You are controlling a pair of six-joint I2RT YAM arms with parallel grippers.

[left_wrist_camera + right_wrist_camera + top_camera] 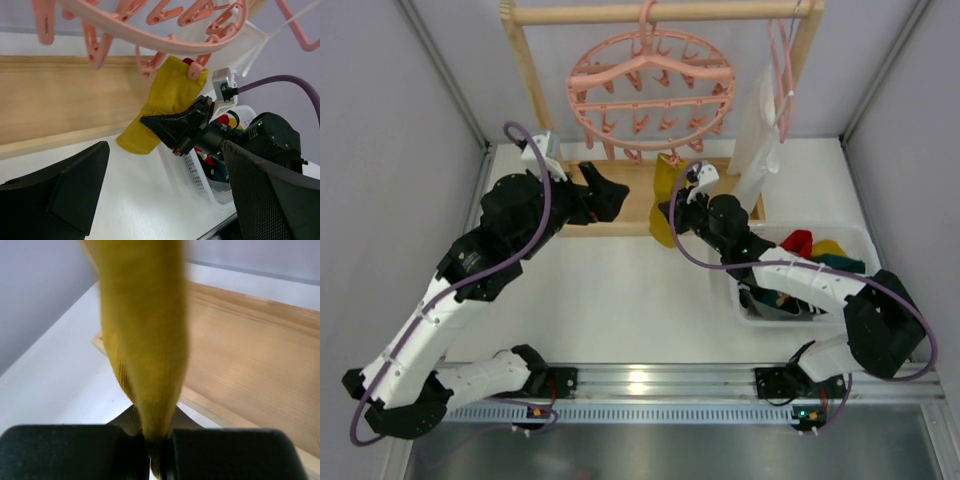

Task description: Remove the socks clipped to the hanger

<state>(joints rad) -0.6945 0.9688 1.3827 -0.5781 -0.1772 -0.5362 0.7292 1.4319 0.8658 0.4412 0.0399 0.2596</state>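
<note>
The white table carries a flat wooden rack base lying toward its far edge. A white plastic basket sits on the tabletop on the near side of that base, close to its right end. A metal rail runs along the near edge, well apart from the base.

**Grey-walled booth, white counter, wooden rack**

Pale grey walls close in at left, right and back, with thin metal corner posts where they meet. The white counter is matte and evenly lit, with only soft shadows. A light wooden rack stands at the far end, with a flat base board, two uprights and a round top bar. A ribbed aluminium rail runs along the near edge and shows a bright glare spot. Below it is a dark glossy grey strip.
</note>
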